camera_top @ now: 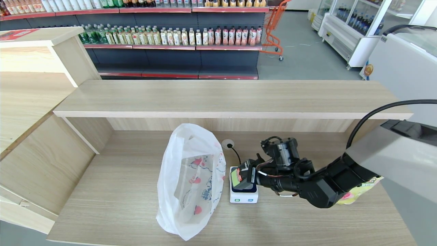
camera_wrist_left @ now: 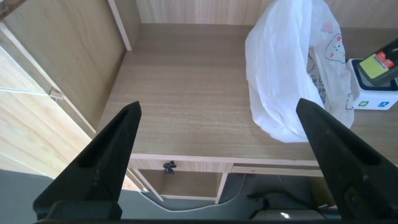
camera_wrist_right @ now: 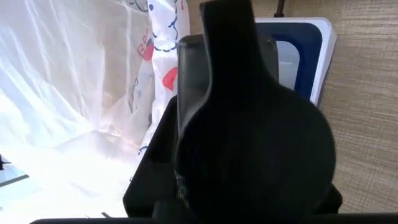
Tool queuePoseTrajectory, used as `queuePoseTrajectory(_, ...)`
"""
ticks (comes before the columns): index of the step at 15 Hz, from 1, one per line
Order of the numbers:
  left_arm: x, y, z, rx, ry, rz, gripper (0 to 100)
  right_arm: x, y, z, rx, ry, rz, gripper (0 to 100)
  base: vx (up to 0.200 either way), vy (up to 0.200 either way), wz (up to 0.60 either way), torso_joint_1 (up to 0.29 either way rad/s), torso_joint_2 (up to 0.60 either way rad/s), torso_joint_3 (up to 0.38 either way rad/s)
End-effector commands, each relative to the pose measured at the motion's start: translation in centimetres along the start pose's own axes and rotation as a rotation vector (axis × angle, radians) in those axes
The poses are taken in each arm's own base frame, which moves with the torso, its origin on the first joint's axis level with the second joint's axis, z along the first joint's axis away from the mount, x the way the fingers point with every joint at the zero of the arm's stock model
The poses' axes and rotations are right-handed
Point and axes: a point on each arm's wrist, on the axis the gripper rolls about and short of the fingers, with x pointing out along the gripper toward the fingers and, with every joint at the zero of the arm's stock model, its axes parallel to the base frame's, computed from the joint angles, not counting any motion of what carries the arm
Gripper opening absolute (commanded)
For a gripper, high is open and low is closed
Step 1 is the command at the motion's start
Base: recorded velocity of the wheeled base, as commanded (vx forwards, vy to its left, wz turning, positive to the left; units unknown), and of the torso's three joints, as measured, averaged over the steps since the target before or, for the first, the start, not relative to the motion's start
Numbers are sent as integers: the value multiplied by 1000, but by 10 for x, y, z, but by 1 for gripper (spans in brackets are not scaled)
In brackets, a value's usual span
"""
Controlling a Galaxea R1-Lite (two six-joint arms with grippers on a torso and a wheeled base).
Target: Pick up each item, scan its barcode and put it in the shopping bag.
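My right gripper [camera_top: 243, 177] is shut on a small dark packet with a green and red label [camera_top: 236, 177], held just above the white scanner [camera_top: 243, 197] on the counter. The same packet [camera_wrist_left: 379, 65] shows over the scanner [camera_wrist_left: 375, 99] in the left wrist view. A white plastic shopping bag [camera_top: 191, 181] with red and blue print stands open just left of the scanner. In the right wrist view the dark packet [camera_wrist_right: 249, 124] sits between bag [camera_wrist_right: 74, 93] and scanner [camera_wrist_right: 305, 43]. My left gripper [camera_wrist_left: 217, 155] is open, hovering off the counter's front edge, nothing between its fingers.
A yellow snack pack [camera_top: 358, 191] lies on the counter under my right arm. A black cable [camera_top: 235, 153] runs from the scanner to a grommet [camera_top: 227, 144]. A raised wooden ledge [camera_top: 232, 99] borders the back and a side panel [camera_top: 44, 171] the left.
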Motion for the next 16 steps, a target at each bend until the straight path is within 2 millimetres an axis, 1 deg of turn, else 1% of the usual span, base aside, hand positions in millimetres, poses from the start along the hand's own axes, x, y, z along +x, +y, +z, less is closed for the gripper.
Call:
queuePoseTrajectory(1, 0, 0, 0, 0, 1, 1, 100, -3, 2, 2, 1, -6, 4, 0, 0, 0, 0, 0, 0, 0)
queuePoseTrajectory(3, 0, 0, 0, 0, 1, 1, 100, -29, 18, 24, 9, -84, 52, 0, 0, 0, 0, 0, 0, 0)
queuePoseTrajectory(4, 0, 0, 0, 2, 1, 1, 100, -58, 30, 38, 7, -151, 89, 0, 0, 0, 0, 0, 0, 0)
queuePoseTrajectory(5, 0, 0, 0, 0, 1, 1, 100, -89, 38, 47, -45, -205, 111, 0, 0, 0, 0, 0, 0, 0)
queuePoseTrajectory(6, 0, 0, 0, 0, 1, 1, 100, -112, 41, 48, -156, -241, 114, 0, 0, 0, 0, 0, 0, 0)
queuePoseTrajectory(7, 0, 0, 0, 0, 0, 1, 100, -125, 41, 45, -233, -255, 108, 0, 0, 0, 0, 0, 0, 0)
queuePoseTrajectory(8, 0, 0, 0, 0, 1, 1, 100, -144, 39, 37, -304, -262, 95, 0, 0, 0, 0, 0, 0, 0)
queuePoseTrajectory(10, 0, 0, 0, 0, 1, 1, 100, -163, 31, 19, -351, -235, 77, 0, 0, 0, 0, 0, 0, 0)
queuePoseTrajectory(11, 0, 0, 0, 0, 0, 1, 100, -170, 28, 12, -349, -224, 77, 0, 0, 0, 0, 0, 0, 0)
queuePoseTrajectory(13, 0, 0, 0, 0, 1, 1, 100, -175, 27, 7, -323, -219, 84, 0, 0, 0, 0, 0, 0, 0)
queuePoseTrajectory(16, 0, 0, 0, 3, 0, 1, 100, -176, 29, 8, -235, -220, 100, 0, 0, 0, 0, 0, 0, 0)
